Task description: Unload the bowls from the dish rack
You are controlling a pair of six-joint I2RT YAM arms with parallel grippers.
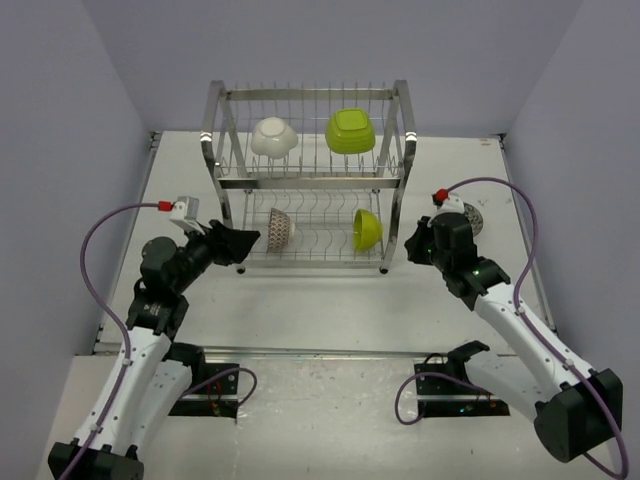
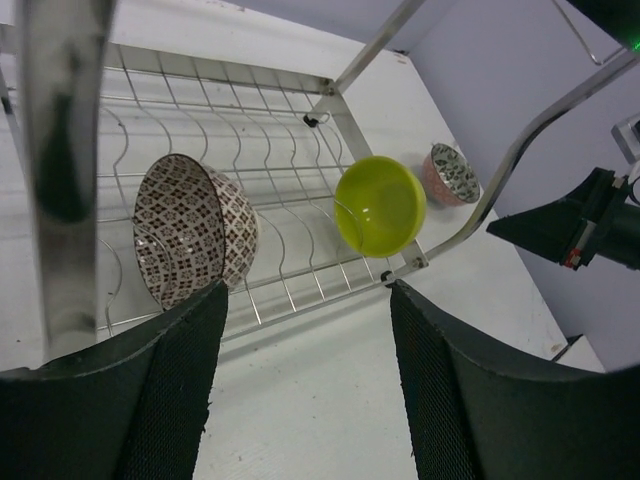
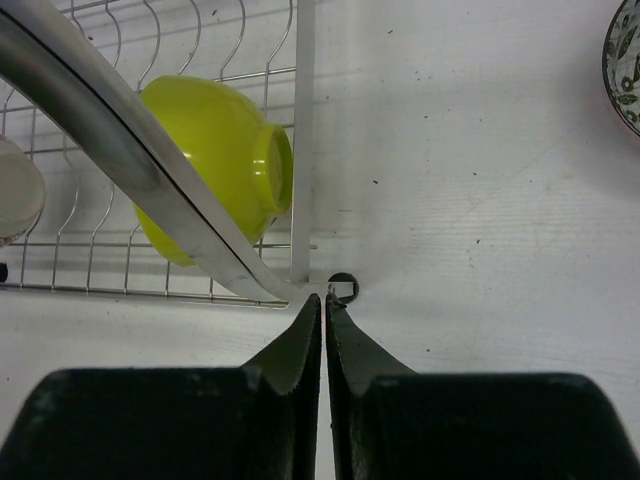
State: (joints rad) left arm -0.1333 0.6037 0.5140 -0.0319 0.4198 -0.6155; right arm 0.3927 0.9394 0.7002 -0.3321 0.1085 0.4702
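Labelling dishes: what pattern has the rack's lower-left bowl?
The bowl has a dark-and-white geometric pattern; left wrist view.

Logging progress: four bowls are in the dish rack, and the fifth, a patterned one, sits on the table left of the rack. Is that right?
No: the patterned bowl sits on the table right of the dish rack, not left, as the top external view shows. The rest stands.

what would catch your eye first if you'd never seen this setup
The chrome rack mid-table, with a squarish lime bowl top right and a round lime bowl below it. A white bowl and a patterned bowl sit to their left. The left pincer gapes open toward the patterned bowl; the right pincer is shut at the rack's front right corner.
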